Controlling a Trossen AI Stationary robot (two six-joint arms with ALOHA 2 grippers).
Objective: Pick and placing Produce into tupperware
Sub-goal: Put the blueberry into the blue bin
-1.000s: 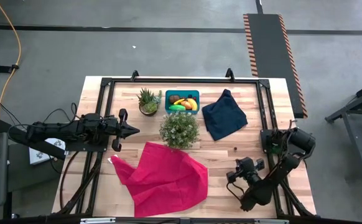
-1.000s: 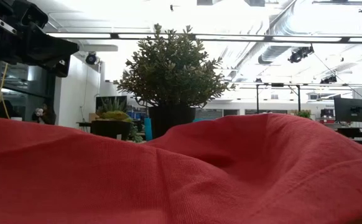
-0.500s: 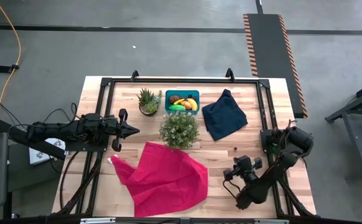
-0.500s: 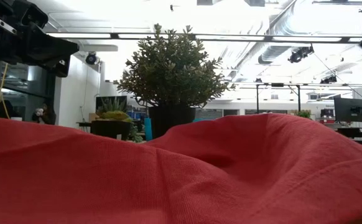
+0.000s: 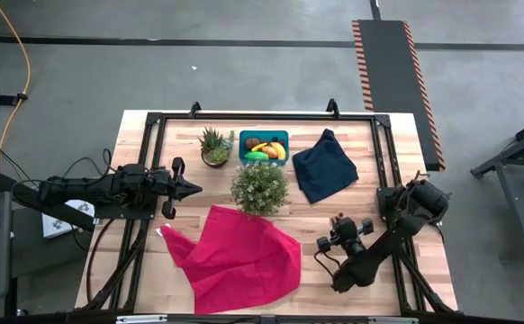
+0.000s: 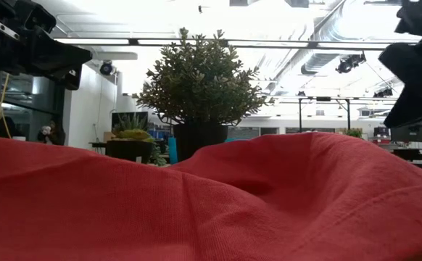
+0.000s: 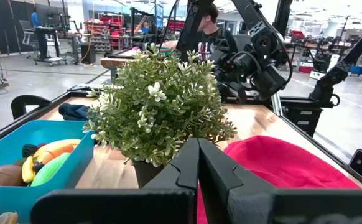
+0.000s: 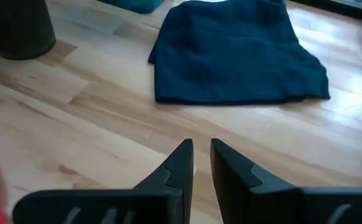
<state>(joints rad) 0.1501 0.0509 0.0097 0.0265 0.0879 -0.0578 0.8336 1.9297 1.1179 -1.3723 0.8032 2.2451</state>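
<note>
High view: the teal tupperware (image 5: 264,147) is seen at the far middle of the wooden desk (image 5: 136,162), with the produce (image 5: 267,149) inside it – yellow banana, brown oval, green piece. A small spiky plant (image 5: 214,146) is placed just beside the tub, a bushy plant (image 5: 260,186) just in front of it, a navy cloth (image 5: 324,167) to its right. A red cloth (image 5: 239,256) is spread on the near half. The left end effector (image 5: 193,188) is held at the desk's left side, pointed toward the bushy plant, nothing gripped. The right end effector (image 5: 321,243) is positioned over bare wood between the red cloth and the desk's right edge.

Low view: the red cloth (image 6: 211,203) fills the foreground; the bushy plant (image 6: 200,80) is seen behind it. Dark arm parts are seen at the upper corners.

Left wrist view: the left end effector (image 7: 198,152) is pressed fully closed, empty. The tupperware (image 7: 38,149) with the produce (image 7: 41,162) is seen next to the bushy plant (image 7: 159,106). A person (image 7: 209,25) is seen in the room behind.

Right wrist view: the right end effector (image 8: 201,155) is parted by a narrow slit, nothing between the fingers, aimed at the navy cloth (image 8: 237,53) on bare wood.
</note>
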